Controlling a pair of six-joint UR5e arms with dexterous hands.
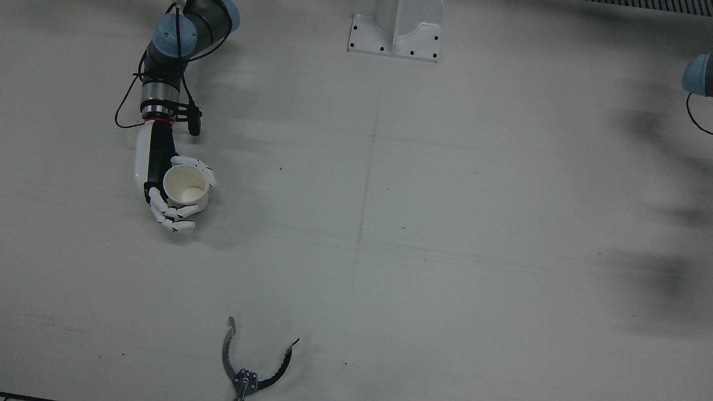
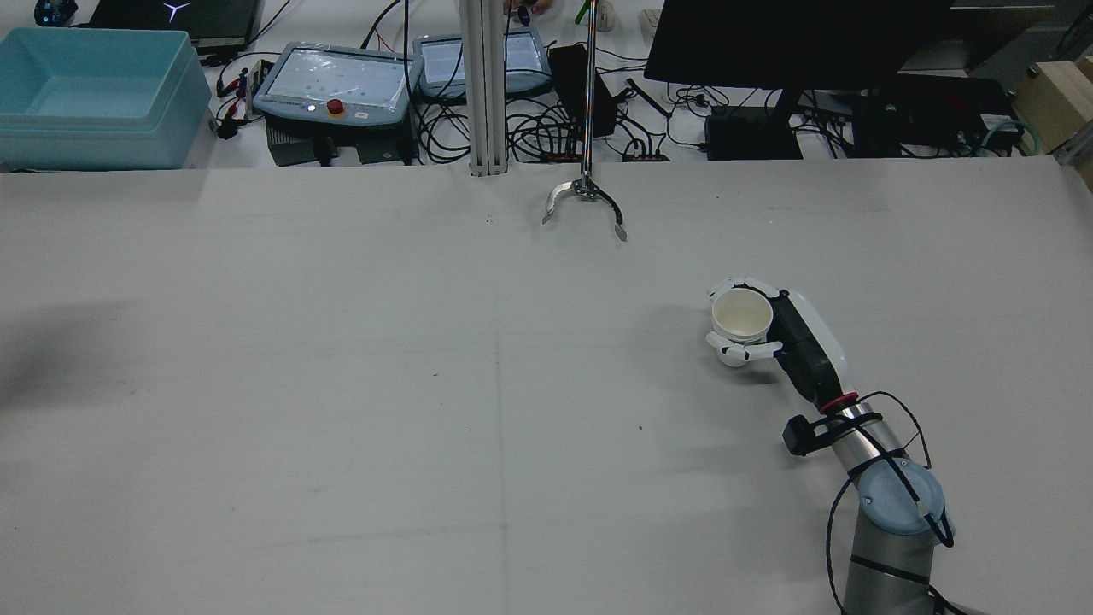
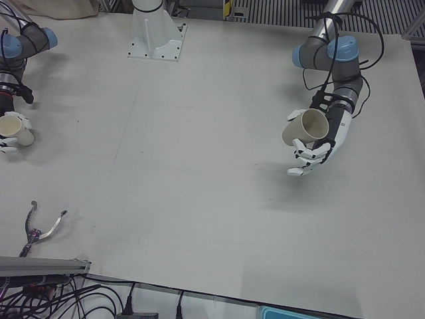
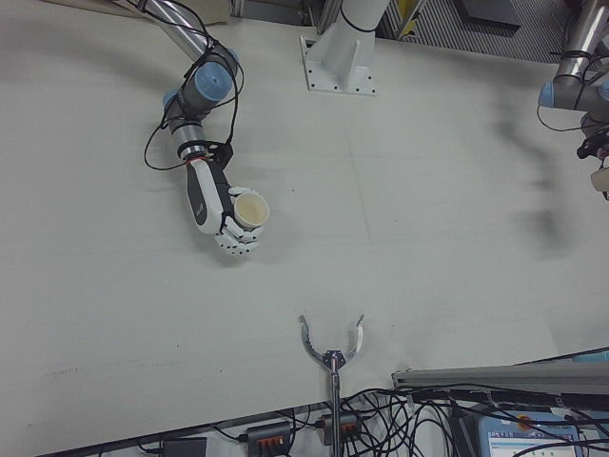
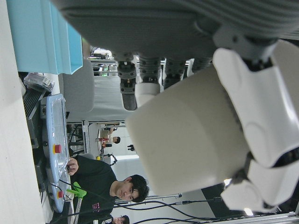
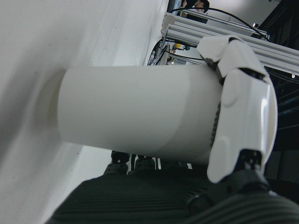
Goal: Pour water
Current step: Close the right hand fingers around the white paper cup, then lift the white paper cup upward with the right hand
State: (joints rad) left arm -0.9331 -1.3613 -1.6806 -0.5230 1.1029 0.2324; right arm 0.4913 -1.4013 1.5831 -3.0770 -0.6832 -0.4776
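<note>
Both hands grip cups: right hand [image 1: 167, 195] upright cup [image 1: 186, 186], left hand [image 3: 319, 143] tilted cup [image 3: 305, 127].

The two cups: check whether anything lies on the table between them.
Nothing visible does. The left hand holds its cup tilted, the right hand holds its cup upright, with bare table between. The grabber tool lies off near the edge.

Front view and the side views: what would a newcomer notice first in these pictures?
First, the right hand holding an upright white paper cup on the table's right half, its mouth open to the camera. Next, in the left-front view, the left hand holding a second paper cup tilted above the table. A metal grabber claw lies at the operators' edge.
</note>
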